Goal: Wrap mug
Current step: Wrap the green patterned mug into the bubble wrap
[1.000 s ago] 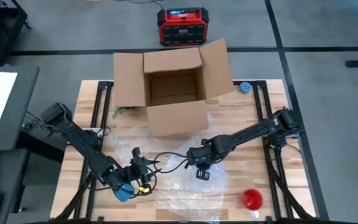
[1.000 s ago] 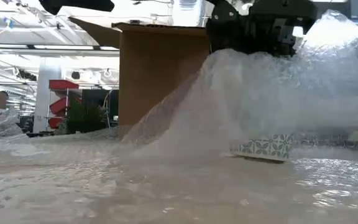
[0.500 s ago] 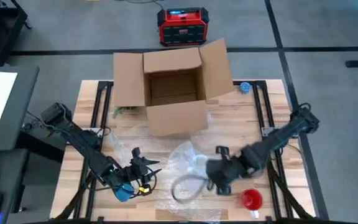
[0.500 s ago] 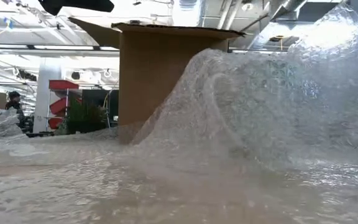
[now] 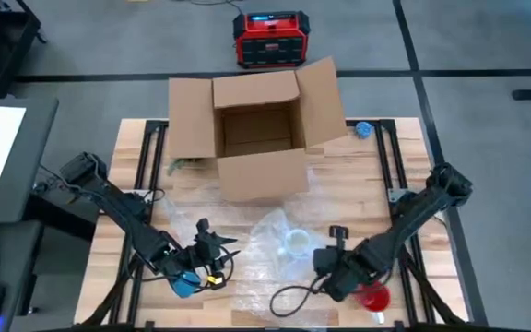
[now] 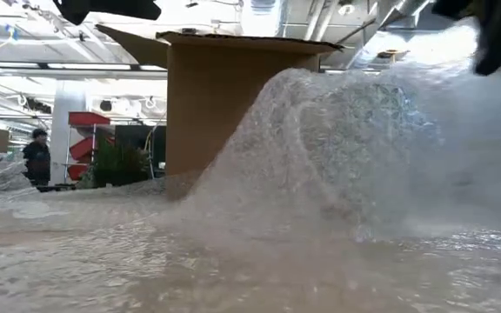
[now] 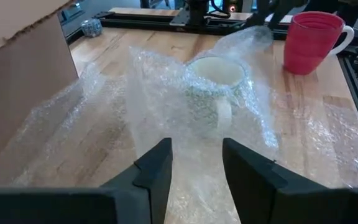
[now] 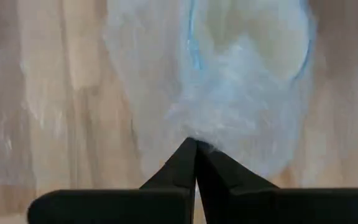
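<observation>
The pale patterned ceramic mug (image 5: pixel 295 242) sits just below the middle of the high frame on the wooden slatted worktop (image 5: pixel 369 177), upright with its open mouth pointing straight up, so the long axis is vertical. In the left wrist view the handle sticks out towards that camera. It's standing on a clear bubble wrap sheet (image 5: pixel 264 284) that's partly bunched up around it.

Going left to right in the high frame: the left gripper (image 5: pixel 212 255) is parked lower left of centre, low over the wrap, fingers (image 7: pixel 160 167) clearly apart with nothing between them. Then the mug in its half-cocoon. Right of that, the right gripper (image 5: pixel 325 268) is low in the frame, fingers (image 8: pixel 183 163) pinched together on an edge of the bubble wrap and lifting it. A plain red mug (image 5: pixel 372 296) stands just beside it, lower right. The open brown cardboard box (image 5: pixel 258 138) is up in the top half, well clear.

Looks to me like the wrapping step is in hand, with the sheet being pulled up over the mug from one side. Next move probably means carrying that pinched edge across the rim and down the other side, without tipping the mug or clipping the red one.
</observation>
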Tool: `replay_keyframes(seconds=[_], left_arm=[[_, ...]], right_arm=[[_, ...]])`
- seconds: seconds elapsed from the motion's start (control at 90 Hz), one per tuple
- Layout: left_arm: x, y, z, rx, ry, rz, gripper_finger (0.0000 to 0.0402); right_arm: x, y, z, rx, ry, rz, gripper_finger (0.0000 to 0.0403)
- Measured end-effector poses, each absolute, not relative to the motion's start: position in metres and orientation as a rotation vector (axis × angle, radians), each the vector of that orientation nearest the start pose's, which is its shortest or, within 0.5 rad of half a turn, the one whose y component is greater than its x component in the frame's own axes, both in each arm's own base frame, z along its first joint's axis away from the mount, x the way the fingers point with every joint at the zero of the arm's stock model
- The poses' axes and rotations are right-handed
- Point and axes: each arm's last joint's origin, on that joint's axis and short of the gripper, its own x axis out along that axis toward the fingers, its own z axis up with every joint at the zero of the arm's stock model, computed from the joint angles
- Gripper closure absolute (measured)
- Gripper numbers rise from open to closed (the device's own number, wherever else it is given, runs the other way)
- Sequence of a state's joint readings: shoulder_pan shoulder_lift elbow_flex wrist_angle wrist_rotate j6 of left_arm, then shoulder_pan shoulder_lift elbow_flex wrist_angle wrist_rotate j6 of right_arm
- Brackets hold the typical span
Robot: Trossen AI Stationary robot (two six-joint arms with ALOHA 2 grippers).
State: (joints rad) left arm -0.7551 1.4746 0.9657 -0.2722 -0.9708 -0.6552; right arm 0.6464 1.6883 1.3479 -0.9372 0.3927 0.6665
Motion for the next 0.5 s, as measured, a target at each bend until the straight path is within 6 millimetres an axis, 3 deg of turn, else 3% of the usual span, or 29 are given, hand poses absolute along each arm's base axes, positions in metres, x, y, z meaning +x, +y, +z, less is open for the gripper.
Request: replay_keyframes(seconds=[0.267, 0.5], left_arm=[[0.234, -0.185, 0.24, -0.041, 0.418, 0.355, 0.0279], [0.234, -0.185, 0.239, -0.047, 0.422, 0.35, 0.0279]], right_arm=[[0.308, 0.15, 0.246, -0.021, 1.069, -0.169, 0.0403], [0.336, 0.129, 0.208, 0.041, 1.226, -0.097, 0.0403]])
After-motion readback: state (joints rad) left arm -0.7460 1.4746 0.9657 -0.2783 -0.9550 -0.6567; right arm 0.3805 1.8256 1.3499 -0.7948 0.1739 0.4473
